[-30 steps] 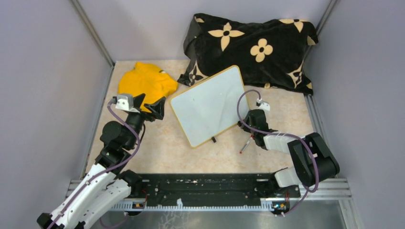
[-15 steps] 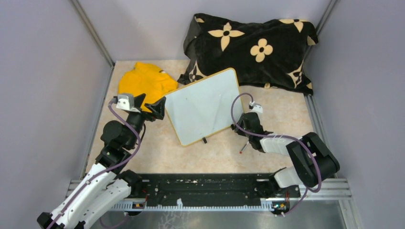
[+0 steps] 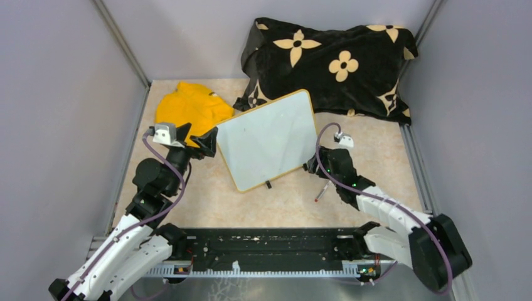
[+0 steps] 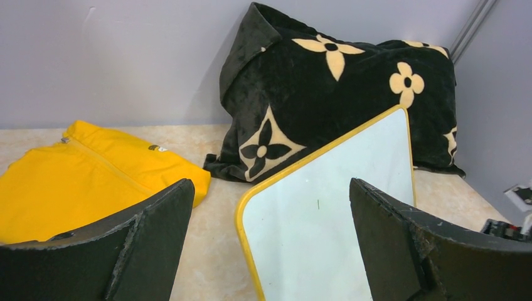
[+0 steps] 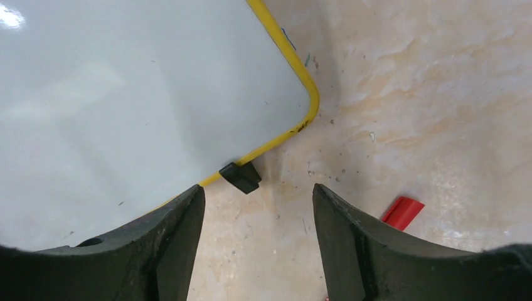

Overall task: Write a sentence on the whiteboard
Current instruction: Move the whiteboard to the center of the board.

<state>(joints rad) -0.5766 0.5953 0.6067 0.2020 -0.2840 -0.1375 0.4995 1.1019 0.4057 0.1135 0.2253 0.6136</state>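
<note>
The whiteboard (image 3: pixel 266 139) lies tilted on the table, a white face with a yellow rim (image 4: pixel 248 216) and a black clip foot (image 5: pixel 240 177). Its face is blank white (image 4: pixel 326 213); no sentence is in view. My left gripper (image 3: pixel 196 139) hovers wide open at the board's left corner, nothing between its fingers (image 4: pixel 271 185). My right gripper (image 3: pixel 312 166) stands open just off the board's lower right corner, over bare table (image 5: pixel 258 188). A red marker (image 3: pixel 323 190) lies on the table beside it, its red end (image 5: pixel 403 212) visible past the right finger.
A yellow cloth (image 3: pixel 191 108) lies at the back left, just behind my left gripper. A black pillow with cream flowers (image 3: pixel 332 63) fills the back right, touching the board's far edge. Grey walls close in both sides.
The whiteboard slid left and turned a little with my right gripper shut on its right edge. That gripper has since opened and let go. The left arm has not moved.
</note>
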